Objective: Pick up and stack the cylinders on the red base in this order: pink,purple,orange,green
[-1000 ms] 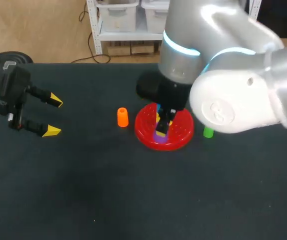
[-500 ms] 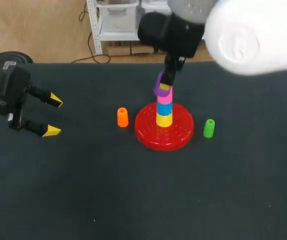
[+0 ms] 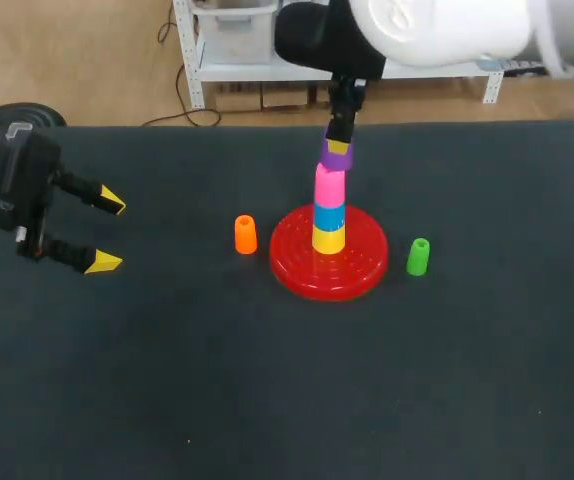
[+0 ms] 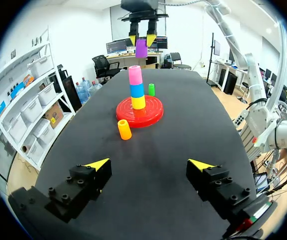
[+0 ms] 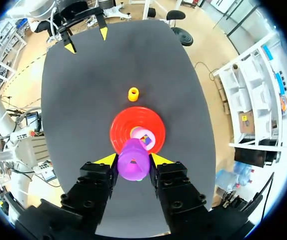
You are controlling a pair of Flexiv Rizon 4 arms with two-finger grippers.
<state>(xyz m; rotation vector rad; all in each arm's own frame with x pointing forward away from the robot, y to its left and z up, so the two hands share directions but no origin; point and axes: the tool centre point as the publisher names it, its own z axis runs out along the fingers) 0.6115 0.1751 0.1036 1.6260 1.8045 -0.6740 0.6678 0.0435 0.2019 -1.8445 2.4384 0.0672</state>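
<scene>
Right arm comes in from the right and hangs high over the middle of the table, and the right gripper has its fingers clamped on the purple cylinder, one yellow tip on each side of it, so it's definitely holding that one. The purple cylinder is up in the air above the stack. From the left wrist view there's a clear gap between it and the pink cylinder underneath, and from the right wrist view it looks a bit off to one side of the pink top rather than dead over it. The stack itself sits in the middle of the red base: yellow cylinder at the bottom, blue cylinder on that, pink on top, all upright. The orange cylinder stands upright on the table just beside the base, on the side toward my left arm, not touching it. The green cylinder is also upright on the table, near the base on the opposite side. The left gripper is well apart from all of that, out over the left edge of the table, fingers spread wide with nothing between them, pointing across toward the base.
</scene>
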